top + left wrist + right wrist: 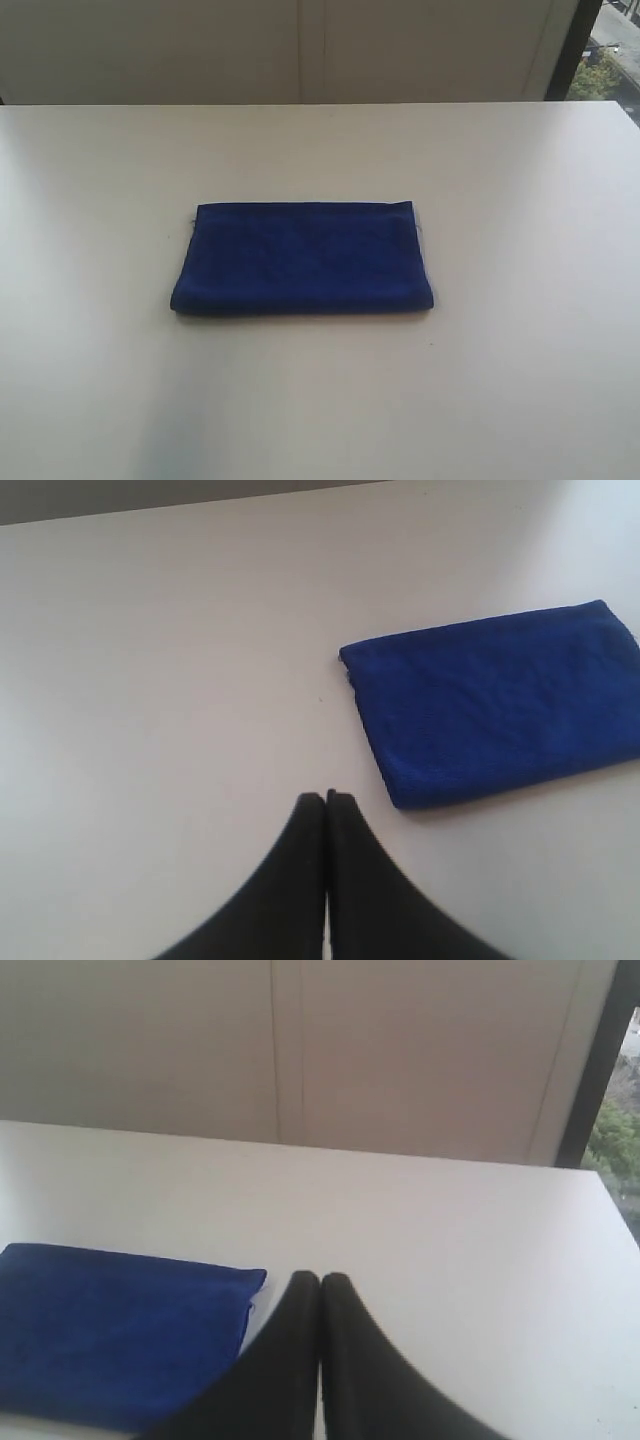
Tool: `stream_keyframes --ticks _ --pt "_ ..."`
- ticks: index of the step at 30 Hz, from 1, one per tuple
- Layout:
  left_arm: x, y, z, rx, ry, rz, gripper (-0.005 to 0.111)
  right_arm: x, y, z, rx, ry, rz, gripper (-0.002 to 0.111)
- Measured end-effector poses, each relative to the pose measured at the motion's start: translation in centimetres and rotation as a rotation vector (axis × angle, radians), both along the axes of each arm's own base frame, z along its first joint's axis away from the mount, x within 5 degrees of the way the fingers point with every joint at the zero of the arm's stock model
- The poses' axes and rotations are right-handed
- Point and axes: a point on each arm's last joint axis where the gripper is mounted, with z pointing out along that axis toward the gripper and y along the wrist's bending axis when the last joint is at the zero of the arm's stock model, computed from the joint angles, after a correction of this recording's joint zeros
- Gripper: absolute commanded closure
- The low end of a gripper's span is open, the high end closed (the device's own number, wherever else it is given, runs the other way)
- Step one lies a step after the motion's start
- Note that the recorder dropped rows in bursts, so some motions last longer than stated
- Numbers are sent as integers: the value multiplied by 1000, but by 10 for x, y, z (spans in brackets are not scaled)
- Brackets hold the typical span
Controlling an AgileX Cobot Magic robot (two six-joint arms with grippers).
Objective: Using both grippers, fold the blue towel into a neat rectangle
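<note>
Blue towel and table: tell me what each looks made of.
Blue towel: soft cloth, probably terry or microfibre. It is matte, with a faintly nubby nap and rounded folded edges.
Table: smooth hard top, likely laminate or painted board. It is off-white with a dull sheen, and no grain is visible.

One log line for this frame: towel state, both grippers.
blue towel: folded rectangle, flat on white table | left gripper: shut, empty | right gripper: shut, empty

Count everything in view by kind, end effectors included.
Blue towel: 1
End effectors: 2 (left end effector, right end effector, both shut and empty)
Total: 3
</note>
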Motion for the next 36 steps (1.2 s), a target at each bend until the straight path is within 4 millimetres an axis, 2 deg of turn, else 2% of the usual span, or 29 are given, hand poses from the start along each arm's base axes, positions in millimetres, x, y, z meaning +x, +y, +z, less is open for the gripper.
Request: stream_keyframes --ticks 3,10,14,19,25,32,36 --pt "0 0 0 0 0 0 107 -13 -3 -10 9 -60 -18 108" --pt "0 0 0 0 0 0 107 -35 -12 -52 10 -116 -114 108" --pt "0 0 0 0 0 0 107 -40 -14 -71 8 -127 -149 108" --pt "0 0 0 0 0 0 107 -37 -15 -96 -7 -64 -163 108" --pt "0 0 0 0 0 0 107 -36 -16 -105 -17 -31 -174 108" --pt "0 0 0 2 -1 -1 107 -36 -17 -106 -23 -26 -183 108" --pt "0 0 0 2 -1 -1 107 -35 -17 -117 -42 4 -184 108"
